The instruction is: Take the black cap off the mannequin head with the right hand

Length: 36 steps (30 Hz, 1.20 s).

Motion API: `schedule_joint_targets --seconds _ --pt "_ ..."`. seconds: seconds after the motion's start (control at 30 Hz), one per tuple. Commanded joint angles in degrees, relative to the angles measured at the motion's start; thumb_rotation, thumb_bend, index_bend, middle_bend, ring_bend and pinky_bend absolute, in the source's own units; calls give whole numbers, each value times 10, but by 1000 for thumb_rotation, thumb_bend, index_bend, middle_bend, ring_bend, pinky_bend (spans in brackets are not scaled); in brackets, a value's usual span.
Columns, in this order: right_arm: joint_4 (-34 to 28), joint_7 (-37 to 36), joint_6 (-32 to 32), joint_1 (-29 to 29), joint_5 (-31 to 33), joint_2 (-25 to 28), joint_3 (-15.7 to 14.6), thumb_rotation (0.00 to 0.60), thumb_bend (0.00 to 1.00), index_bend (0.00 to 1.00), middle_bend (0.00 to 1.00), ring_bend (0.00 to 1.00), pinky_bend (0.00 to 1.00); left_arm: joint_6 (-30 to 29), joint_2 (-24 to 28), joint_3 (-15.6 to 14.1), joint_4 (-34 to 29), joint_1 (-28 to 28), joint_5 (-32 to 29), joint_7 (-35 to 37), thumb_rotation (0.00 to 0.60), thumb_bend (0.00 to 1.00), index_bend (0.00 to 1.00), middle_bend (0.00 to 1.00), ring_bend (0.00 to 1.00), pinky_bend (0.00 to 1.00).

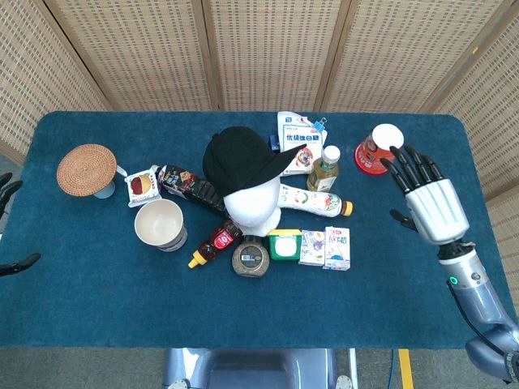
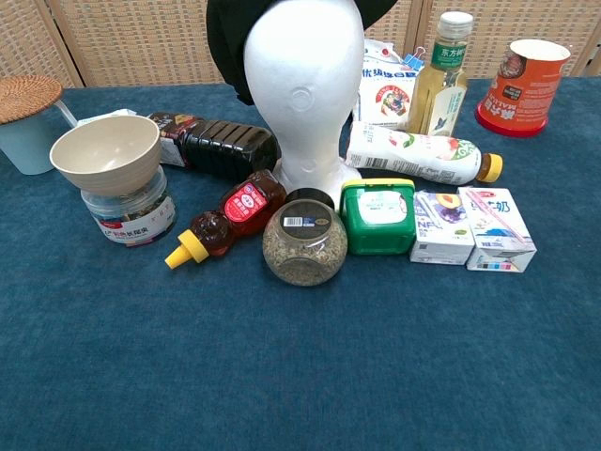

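Observation:
The black cap (image 1: pixel 239 156) sits on the white mannequin head (image 1: pixel 253 207) in the middle of the table, its brim pointing right. In the chest view the mannequin head (image 2: pixel 305 85) fills the top centre, with the cap (image 2: pixel 225 38) cut off by the frame's top edge. My right hand (image 1: pixel 427 203) hovers over the right side of the table, fingers spread and holding nothing, well to the right of the cap. Only dark fingertips of my left hand (image 1: pixel 18 264) show at the left edge, set wide apart. Neither hand shows in the chest view.
Around the head's base lie a dark bottle (image 1: pixel 193 188), a red squeeze bottle (image 1: pixel 215 241), a jar (image 1: pixel 252 259), a green box (image 1: pixel 285 243), two cartons (image 1: pixel 325 247) and a white bottle (image 1: pixel 316 200). An orange cup (image 1: pixel 378 150) stands just left of my right hand's fingertips.

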<state>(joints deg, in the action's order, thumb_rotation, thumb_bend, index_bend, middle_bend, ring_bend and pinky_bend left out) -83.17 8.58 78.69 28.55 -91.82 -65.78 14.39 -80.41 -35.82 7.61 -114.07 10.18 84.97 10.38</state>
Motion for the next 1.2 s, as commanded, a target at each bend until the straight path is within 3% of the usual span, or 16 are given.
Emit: schedule_joint_targets --seconds 0.03,0.3,0.83,1.07,1.2 --pt "-21 19 -29 29 12 10 20 600 0 96 60 68 194 27 26 12 -12 18 -22 19 600 50 0 0 0 50" --pt "-32 23 -67 87 28 -6 50 600 0 96 74 81 207 82 57 19 -6 41 -42 78 600 50 0 0 0 50" --pt "33 127 -178 199 44 -75 46 600 10 116 94 75 208 93 69 20 -2 44 -69 81 600 50 0 0 0 50" --pt "35 166 -213 238 69 -91 56 600 132 211 173 106 231 109 62 21 14 50 -86 84 600 50 0 0 0 50" --pt "49 177 -205 250 74 -105 58 600 259 312 298 210 270 118 57 21 30 53 -91 94 600 49 0 0 0 50"
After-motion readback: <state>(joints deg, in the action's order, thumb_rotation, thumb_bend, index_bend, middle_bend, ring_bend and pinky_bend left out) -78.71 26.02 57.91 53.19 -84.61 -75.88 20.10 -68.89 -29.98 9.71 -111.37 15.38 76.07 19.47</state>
